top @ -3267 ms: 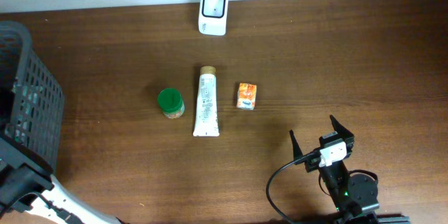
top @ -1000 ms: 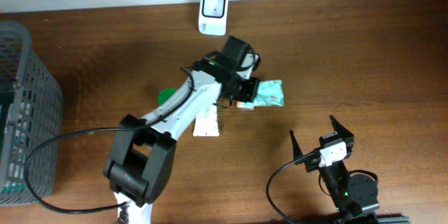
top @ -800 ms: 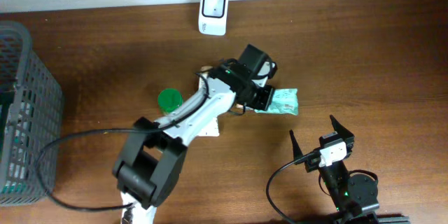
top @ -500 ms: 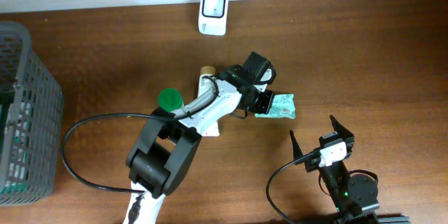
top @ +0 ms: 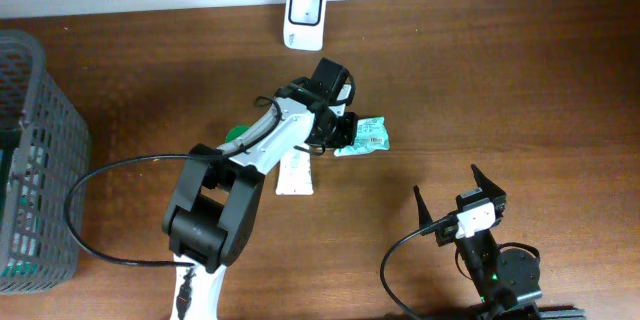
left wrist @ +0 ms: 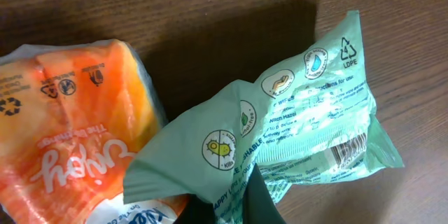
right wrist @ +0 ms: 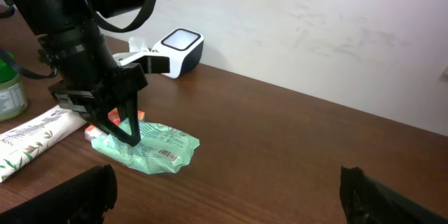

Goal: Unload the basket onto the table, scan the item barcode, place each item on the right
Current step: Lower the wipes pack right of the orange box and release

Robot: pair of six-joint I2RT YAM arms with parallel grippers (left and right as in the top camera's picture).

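Note:
A pale green packet (top: 365, 136) is the item; its printed side with the barcode (left wrist: 348, 147) faces up in the left wrist view. My left gripper (top: 338, 138) is shut on the packet's near edge, and the dark fingertips (left wrist: 257, 199) pinch the film. The green packet (right wrist: 157, 147) hangs low, close to the wood, partly over an orange packet (left wrist: 70, 126). The white scanner (top: 304, 4) stands at the table's far edge, apart from the item. My right gripper (top: 447, 185) rests open and empty near the front right.
A white tube (top: 294, 174) lies under the left arm, with a green-lidded jar (top: 232, 134) beside it. A grey mesh basket (top: 35, 160) fills the left edge. The wall runs just behind the scanner (right wrist: 175, 45).
The left arm swung the green packet out to the right, then brought it back left and slightly farther back, over the orange packet. The right arm stayed still.

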